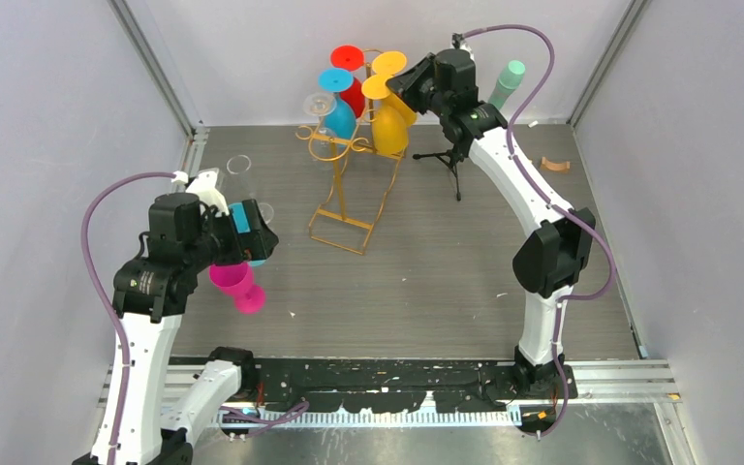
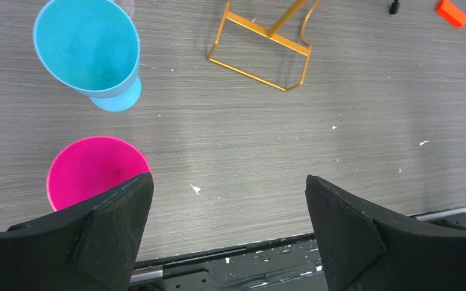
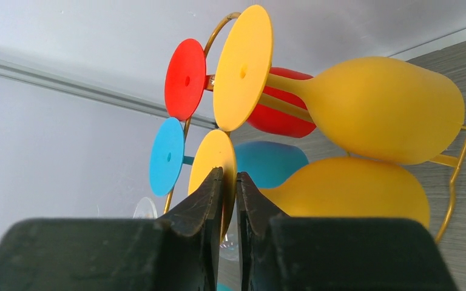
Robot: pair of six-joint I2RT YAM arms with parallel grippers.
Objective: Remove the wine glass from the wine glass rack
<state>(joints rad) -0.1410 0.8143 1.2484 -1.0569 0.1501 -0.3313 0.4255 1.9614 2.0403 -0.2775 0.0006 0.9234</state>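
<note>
The gold wire wine glass rack (image 1: 341, 211) stands at the back middle with several glasses hanging upside down: two yellow, a red (image 1: 347, 56), a blue (image 1: 334, 79) and a clear one (image 1: 319, 103). My right gripper (image 1: 402, 82) is up at the rack, shut on the round foot (image 3: 215, 159) of the lower yellow wine glass (image 3: 352, 194); its fingertips pinch the disc's edge (image 3: 229, 176). The upper yellow glass (image 3: 382, 109) hangs just above. My left gripper (image 2: 229, 182) is open and empty above the table's near left, beside a pink glass (image 2: 91, 167).
A blue glass (image 2: 88, 48) and the pink glass (image 1: 237, 286) stand upright on the table at the left, with clear glasses (image 1: 239, 165) behind. A black tripod (image 1: 450, 160) with a green tube (image 1: 506, 85) stands right of the rack. The rack's base (image 2: 261, 36) shows in the left wrist view.
</note>
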